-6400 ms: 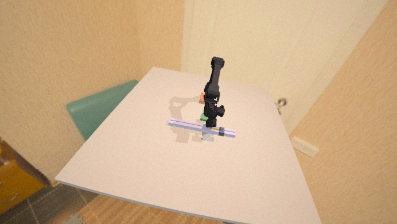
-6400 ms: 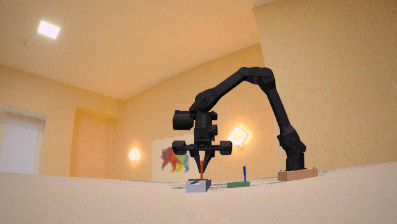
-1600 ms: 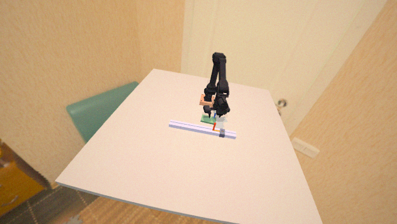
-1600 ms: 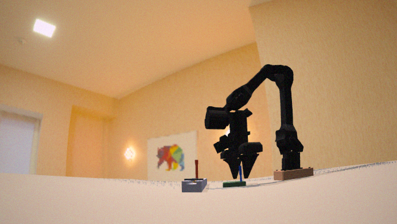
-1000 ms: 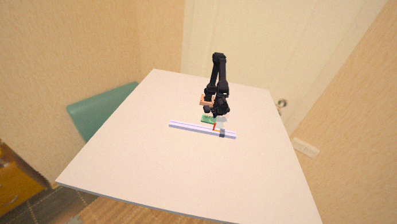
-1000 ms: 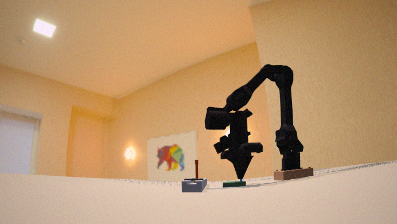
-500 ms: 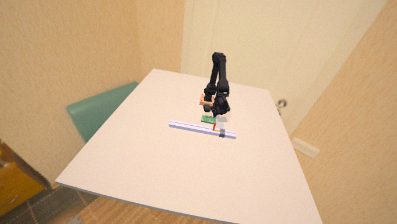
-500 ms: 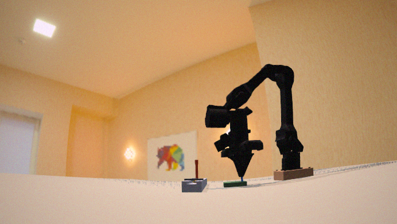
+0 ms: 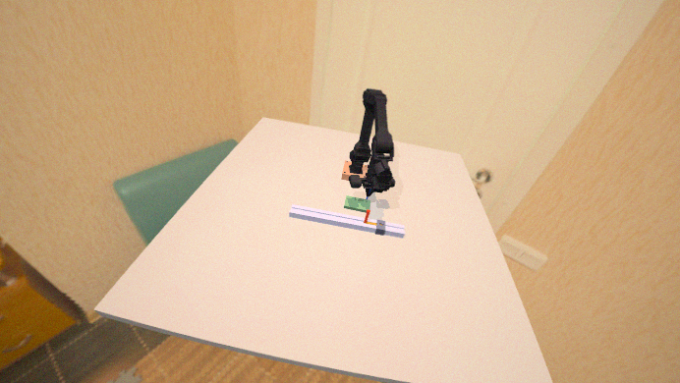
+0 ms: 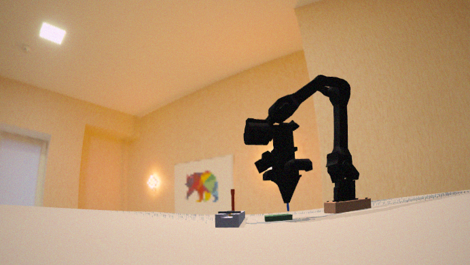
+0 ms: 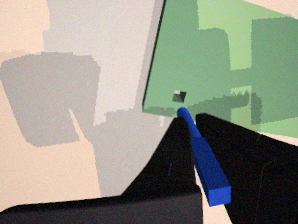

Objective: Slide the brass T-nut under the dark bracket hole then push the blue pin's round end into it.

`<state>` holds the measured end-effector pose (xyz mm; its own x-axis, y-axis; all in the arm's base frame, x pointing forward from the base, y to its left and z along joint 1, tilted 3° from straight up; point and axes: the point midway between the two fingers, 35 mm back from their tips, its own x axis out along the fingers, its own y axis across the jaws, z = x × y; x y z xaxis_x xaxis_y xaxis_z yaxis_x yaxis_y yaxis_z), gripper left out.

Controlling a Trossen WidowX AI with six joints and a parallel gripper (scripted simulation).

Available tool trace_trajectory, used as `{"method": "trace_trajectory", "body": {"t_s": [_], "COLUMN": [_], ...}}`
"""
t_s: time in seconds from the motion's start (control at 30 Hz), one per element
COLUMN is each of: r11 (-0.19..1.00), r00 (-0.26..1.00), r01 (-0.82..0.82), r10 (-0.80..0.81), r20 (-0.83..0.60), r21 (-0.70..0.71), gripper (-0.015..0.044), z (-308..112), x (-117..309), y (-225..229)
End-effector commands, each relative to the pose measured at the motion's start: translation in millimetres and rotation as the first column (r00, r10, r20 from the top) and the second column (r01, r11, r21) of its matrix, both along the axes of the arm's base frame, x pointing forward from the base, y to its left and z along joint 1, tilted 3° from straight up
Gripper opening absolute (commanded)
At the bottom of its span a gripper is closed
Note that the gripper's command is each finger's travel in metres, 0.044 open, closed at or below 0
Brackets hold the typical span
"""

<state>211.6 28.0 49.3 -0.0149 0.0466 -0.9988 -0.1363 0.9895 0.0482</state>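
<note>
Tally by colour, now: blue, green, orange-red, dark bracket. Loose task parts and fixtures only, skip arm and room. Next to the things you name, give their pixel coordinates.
Blue: 1, the pin [image 10: 288, 207] [image 11: 207, 167]
Green: 1, the tray [image 9: 355, 203] [image 10: 278, 217] [image 11: 200, 65]
Orange-red: 1, the handle [image 9: 367, 216] [image 10: 233, 200]
Dark: 1, the bracket [image 9: 380, 227]
Total: 4

Counting one surface [image 9: 295, 295] [image 10: 136, 244] [image 11: 30, 185], one arm [image 9: 383, 123] [image 10: 340, 126], one end effector [image 9: 368, 192] [image 10: 288, 203] [image 11: 189, 125], one rail [image 9: 329, 217] [image 10: 229, 221], one bracket [image 9: 380, 227] [image 10: 229, 212], one orange handle [image 9: 367, 216] [image 10: 233, 200], one tray [image 9: 357, 203] [image 10: 278, 217] [image 11: 185, 60] and one blue pin [image 9: 368, 197] [image 10: 288, 207] [image 11: 207, 165].
</note>
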Motion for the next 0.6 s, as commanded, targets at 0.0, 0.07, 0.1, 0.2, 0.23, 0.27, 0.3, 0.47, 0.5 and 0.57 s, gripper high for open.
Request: {"method": "trace_trajectory", "body": {"t_s": [0.0,0.07,0.1,0.2,0.23,0.27,0.3,0.47,0.5,0.57], "r11": [1.0,1.0,1.0,1.0,1.0,1.0,1.0,1.0,1.0,1.0], "r00": [1.0,1.0,1.0,1.0,1.0,1.0,1.0,1.0,1.0,1.0], "r01": [0.0,0.0,0.0,0.001,0.001,0.001,0.001,0.001,0.001,0.001], "r10": [0.0,0.0,0.0,-0.001,-0.001,-0.001,-0.001,-0.001,-0.001,-0.001], "r20": [0.01,0.011,0.011,0.012,0.013,0.013,0.014,0.016,0.016,0.016], "r21": [0.0,0.0,0.0,0.0,0.0,0.0,0.0,-0.001,-0.001,-0.001], "gripper": [-0.015,-0.015,-0.015,-0.015,-0.015,-0.015,-0.015,-0.015,-0.015,-0.015], "z": [10.5,16.7,19.8,29.3,32.5,35.6,38.8,52.5,52.9,53.2], "x": [2.7,3.0,3.1,2.8,2.6,2.4,2.1,0.2,-0.2,0.2], "y": [-0.3,-0.6,-0.7,-1.1,-1.2,-1.4,-1.6,-2.3,-2.0,-1.8]}}
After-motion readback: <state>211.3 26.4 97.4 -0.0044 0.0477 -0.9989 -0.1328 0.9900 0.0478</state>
